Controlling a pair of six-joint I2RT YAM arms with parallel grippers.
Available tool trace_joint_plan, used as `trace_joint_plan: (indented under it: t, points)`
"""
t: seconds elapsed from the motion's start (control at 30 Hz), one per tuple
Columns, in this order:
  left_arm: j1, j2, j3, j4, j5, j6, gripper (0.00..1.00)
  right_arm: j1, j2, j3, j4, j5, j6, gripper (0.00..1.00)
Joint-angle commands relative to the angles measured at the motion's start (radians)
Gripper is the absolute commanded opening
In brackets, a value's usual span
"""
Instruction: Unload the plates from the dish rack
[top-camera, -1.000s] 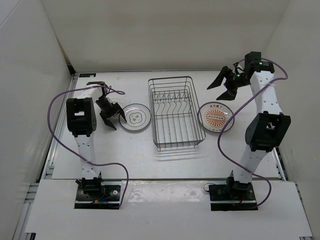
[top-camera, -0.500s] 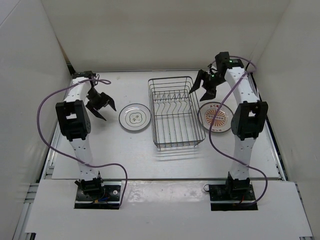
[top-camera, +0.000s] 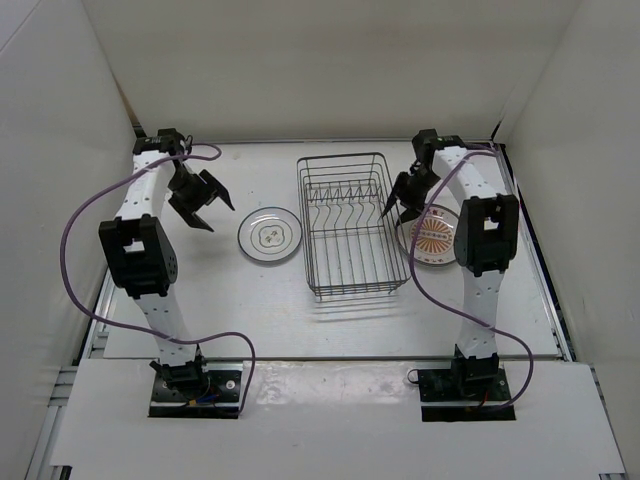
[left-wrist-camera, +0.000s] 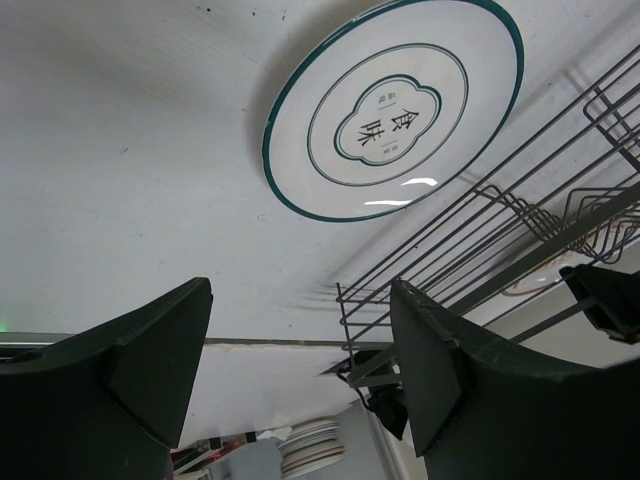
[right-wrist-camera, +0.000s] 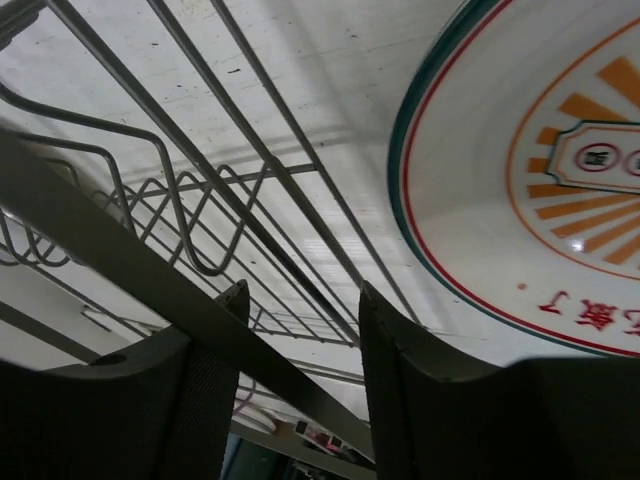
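The dish rack (top-camera: 350, 228) of dark wire stands mid-table with no plates in it. A white plate with a grey centre motif (top-camera: 270, 236) lies flat to its left, and it also shows in the left wrist view (left-wrist-camera: 390, 110). The plate with the orange sunburst (top-camera: 437, 240) lies flat to its right, partly under my right arm. My left gripper (top-camera: 213, 208) hangs open and empty, left of the grey plate (left-wrist-camera: 300, 290). My right gripper (top-camera: 396, 206) sits at the rack's right rim, its jaws apart (right-wrist-camera: 302, 292) with the rim bar (right-wrist-camera: 100, 240) crossing between them.
White walls close in the table on the left, back and right. Purple cables loop from both arms. The sunburst plate (right-wrist-camera: 530, 180) lies close beside the rack's right side. The rack's left wall (left-wrist-camera: 520, 220) is just beyond the grey plate.
My right gripper has come down from the back right corner to the rack's right rim, and its jaws have narrowed. My left gripper has drawn back and left, away from the grey-motif plate.
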Motion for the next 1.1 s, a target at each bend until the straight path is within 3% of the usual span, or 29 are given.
trace_joint_plan:
  t: [0.0,0.37,0.43,0.5,0.57,0.67,0.77,0.83,1.0,1.07]
  points:
    - [0.022,-0.015,0.031,-0.071,0.055,0.034,0.83,0.012,-0.060,-0.073,0.076,0.024,0.105,0.49]
    - [0.076,0.011,0.006,-0.074,0.153,-0.020,0.86,0.047,-0.081,-0.051,0.083,0.021,0.143,0.49]
    - [0.075,0.010,0.013,-0.076,0.146,-0.017,0.87,0.049,-0.100,-0.055,0.101,0.022,0.159,0.55]
    - [0.075,0.010,0.014,-0.077,0.135,-0.009,0.87,0.049,-0.110,-0.045,0.100,0.053,0.148,0.68]
    - [0.075,0.007,0.022,-0.071,0.121,-0.001,0.87,0.038,-0.114,0.042,0.043,0.090,0.134,0.73]
    - [0.076,0.002,0.025,-0.067,0.092,0.023,0.92,0.026,-0.110,0.223,-0.055,0.193,0.067,0.90]
    - [0.076,-0.007,0.025,-0.056,0.057,0.057,1.00,0.014,-0.145,0.251,-0.104,0.239,0.001,0.90]
    - [0.075,-0.018,0.019,-0.047,0.043,0.089,1.00,0.006,-0.189,0.222,-0.118,0.255,-0.019,0.90]
    - [0.073,-0.137,-0.075,0.021,0.035,0.186,1.00,-0.006,-0.409,-0.060,-0.109,0.366,-0.047,0.90]
    - [0.064,-0.169,-0.120,-0.005,-0.027,0.200,1.00,-0.012,-0.483,-0.169,-0.092,0.389,-0.091,0.90]
